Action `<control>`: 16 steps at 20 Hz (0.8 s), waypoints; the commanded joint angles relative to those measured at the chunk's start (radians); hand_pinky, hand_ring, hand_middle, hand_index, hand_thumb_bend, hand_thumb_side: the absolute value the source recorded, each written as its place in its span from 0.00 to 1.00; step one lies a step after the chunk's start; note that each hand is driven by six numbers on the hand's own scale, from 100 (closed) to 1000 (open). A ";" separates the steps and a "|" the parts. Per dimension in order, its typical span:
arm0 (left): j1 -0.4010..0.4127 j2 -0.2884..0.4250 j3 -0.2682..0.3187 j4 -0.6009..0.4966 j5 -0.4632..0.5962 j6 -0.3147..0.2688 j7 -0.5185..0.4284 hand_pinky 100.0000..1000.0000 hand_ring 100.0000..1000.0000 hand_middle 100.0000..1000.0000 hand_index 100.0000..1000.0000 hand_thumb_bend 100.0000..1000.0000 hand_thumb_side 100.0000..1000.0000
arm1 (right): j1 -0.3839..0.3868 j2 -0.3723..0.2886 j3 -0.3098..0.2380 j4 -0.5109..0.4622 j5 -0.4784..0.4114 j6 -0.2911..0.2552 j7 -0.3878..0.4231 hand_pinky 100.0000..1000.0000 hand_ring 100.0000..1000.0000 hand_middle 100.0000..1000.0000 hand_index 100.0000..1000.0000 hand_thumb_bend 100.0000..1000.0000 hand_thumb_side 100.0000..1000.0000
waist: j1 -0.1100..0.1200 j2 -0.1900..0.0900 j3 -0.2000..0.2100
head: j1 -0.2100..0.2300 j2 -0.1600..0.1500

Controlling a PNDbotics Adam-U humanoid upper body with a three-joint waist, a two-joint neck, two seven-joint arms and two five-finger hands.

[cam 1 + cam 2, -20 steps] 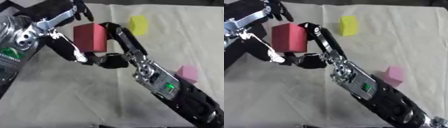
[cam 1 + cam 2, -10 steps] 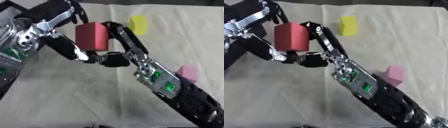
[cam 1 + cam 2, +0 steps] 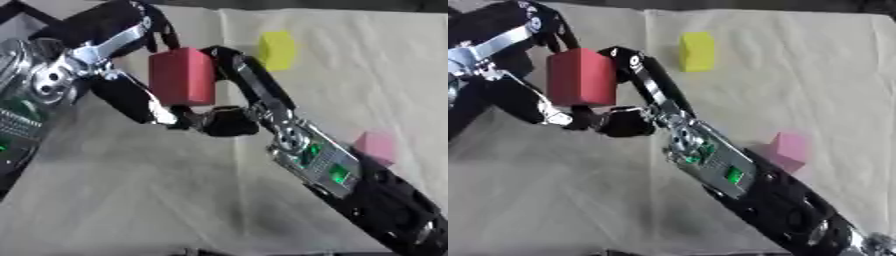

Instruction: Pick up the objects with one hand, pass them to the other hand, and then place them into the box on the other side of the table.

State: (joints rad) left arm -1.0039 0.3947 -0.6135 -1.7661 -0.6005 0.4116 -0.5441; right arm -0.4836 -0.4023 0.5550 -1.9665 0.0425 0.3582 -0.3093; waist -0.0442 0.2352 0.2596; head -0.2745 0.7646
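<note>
handover is under way above the cloth-covered table [image 3: 131, 200]: the red block [image 3: 182, 76] hangs in the air at upper left, caught between both hands. the right hand [image 3: 236, 100] reaches up from the lower right, its fingers [image 3: 249, 77] pressed along the block's right face and the thumb curled under near the bottom edge. the left hand [image 3: 131, 55] closes in from the left, fingers hooked over the block's top and left side. compared with 1 second ago the block sits much where it was, while the left fingers look wrapped further over it, so the pass seems close to done, though neither hand has let go. a yellow block [image 3: 697, 51] and a pink block [image 3: 787, 149] lie on the cloth, well apart from the hands. a dark box shows partly at the left edge, under the left arm, and placing is yet to come.
</note>
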 commanded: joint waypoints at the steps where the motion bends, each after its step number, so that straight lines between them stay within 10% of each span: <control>1: -0.017 0.017 0.012 -0.038 0.017 0.012 -0.024 0.73 0.64 0.67 0.67 0.47 0.20 | -0.008 0.002 0.009 -0.034 0.002 0.005 0.008 0.72 0.55 0.26 0.36 0.39 0.00 | 0.003 -0.016 0.001 | -0.004 0.005; 16: -0.016 0.029 0.011 -0.081 0.037 0.036 -0.086 0.70 0.59 0.60 0.53 0.30 0.02 | -0.004 0.001 0.019 -0.034 0.009 0.004 0.025 0.72 0.56 0.27 0.36 0.39 0.00 | 0.001 -0.014 0.003 | -0.002 0.005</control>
State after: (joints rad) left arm -1.0017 0.4133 -0.6136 -1.8272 -0.5571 0.4498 -0.6240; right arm -0.4821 -0.4003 0.5673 -1.9827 0.0486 0.3670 -0.2894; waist -0.0475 0.2352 0.2626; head -0.2781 0.7646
